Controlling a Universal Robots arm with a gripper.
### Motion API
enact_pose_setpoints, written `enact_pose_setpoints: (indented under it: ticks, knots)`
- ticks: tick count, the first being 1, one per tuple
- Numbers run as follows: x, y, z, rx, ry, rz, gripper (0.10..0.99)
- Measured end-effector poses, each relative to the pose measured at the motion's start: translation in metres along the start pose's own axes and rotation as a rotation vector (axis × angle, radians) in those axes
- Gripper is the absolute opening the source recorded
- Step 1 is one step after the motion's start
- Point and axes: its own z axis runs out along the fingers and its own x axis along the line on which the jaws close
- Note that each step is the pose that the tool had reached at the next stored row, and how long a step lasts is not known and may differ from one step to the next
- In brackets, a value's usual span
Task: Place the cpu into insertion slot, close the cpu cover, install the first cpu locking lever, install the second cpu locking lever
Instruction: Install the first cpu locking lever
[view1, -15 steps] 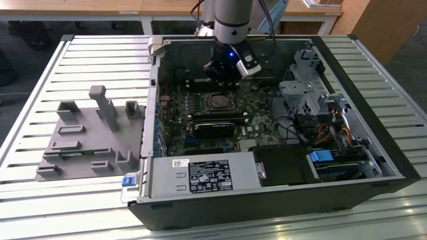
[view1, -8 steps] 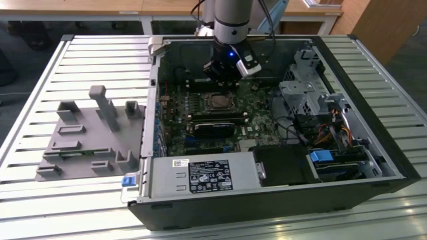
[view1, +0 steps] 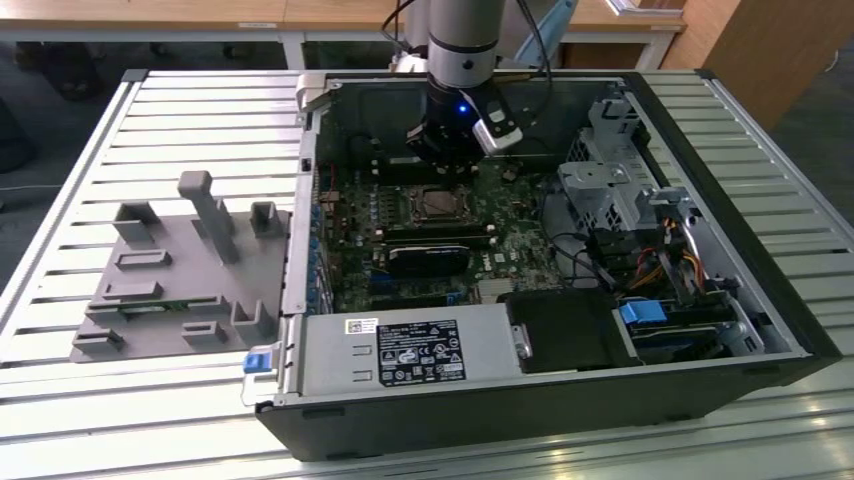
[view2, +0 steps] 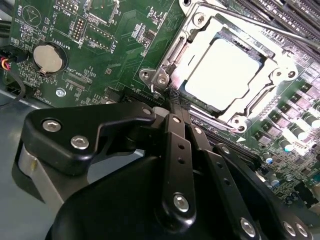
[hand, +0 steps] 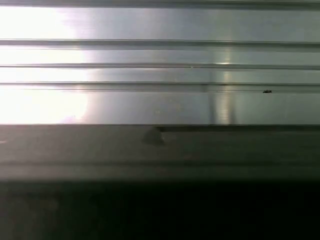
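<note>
Black pincer (view2: 172, 102) links fill the second wrist view's foreground, fingers drawn narrow, holding nothing, tips touching the cpu cover's (view2: 175, 55) edge. Cpu (view2: 225, 70) sits in the insertion slot (view1: 435, 204), cover down. Levering well calls for steady, square pressure.

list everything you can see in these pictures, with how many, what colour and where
cpu: one, silver-grey, seated in the insertion slot
cpu cover: one, silver, closed around the cpu
green circuit board: one, floor of the case
coin battery: one, silver, on the board
computer case: one, black, open, on the slatted table
power supply: one, grey, near edge of the case
fixture: one, grey, exterior view's left
slatted table: one, silver
gripper: one, black, fingers together, beside the cover's corner
</note>
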Motion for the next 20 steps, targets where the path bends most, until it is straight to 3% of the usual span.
enact_pose_setpoints:
  ticks: [5,13,20]
  knots:
    - [0.0001,0.0031,0.0018,0.004,0.0002,0.000,0.106]
    - [0.0001,0.0063,0.0022,0.000,0.0000,0.000,0.106]
    - [-0.0002,0.0065,-0.0098,-0.002,-0.0002,0.000,0.106]
